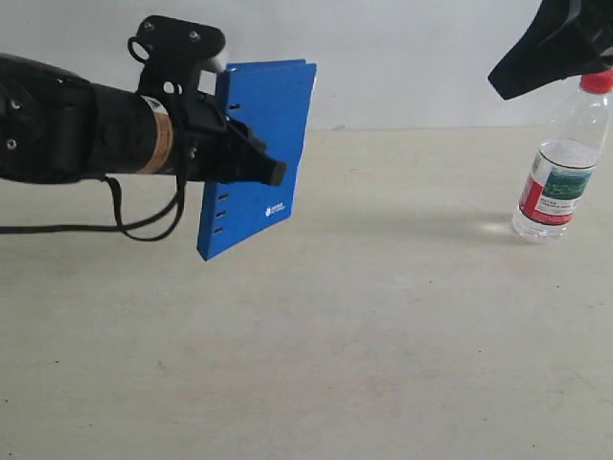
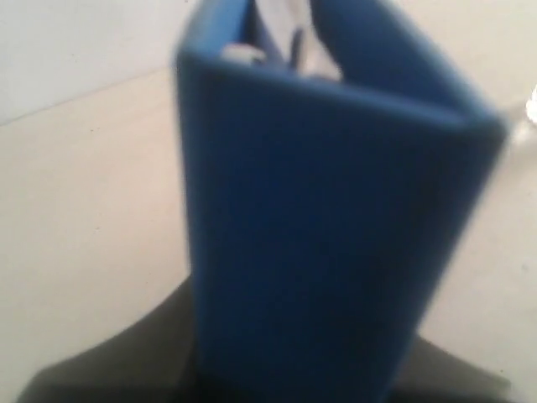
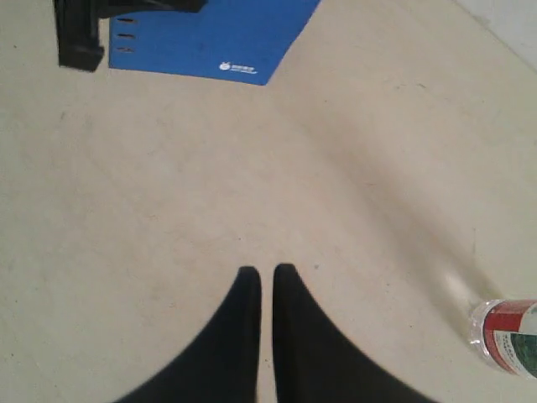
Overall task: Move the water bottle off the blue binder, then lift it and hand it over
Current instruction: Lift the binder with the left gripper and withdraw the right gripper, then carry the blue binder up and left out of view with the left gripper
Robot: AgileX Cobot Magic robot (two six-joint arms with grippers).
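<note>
Beige table; left gripper clamps blue binder aloft; right gripper clenched, empty.

Left wrist view: blue binder fills the middle of the frame, blurred throughout; its lower end is cut by the edge. Dark shapes beside that end are too blurred to identify.
Exterior view: left gripper has one finger hidden behind the binder. The binder's white logo is too small to read.
Right wrist view: water bottle, well apart from the binder, is cut by the edge; cap out of frame.
</note>
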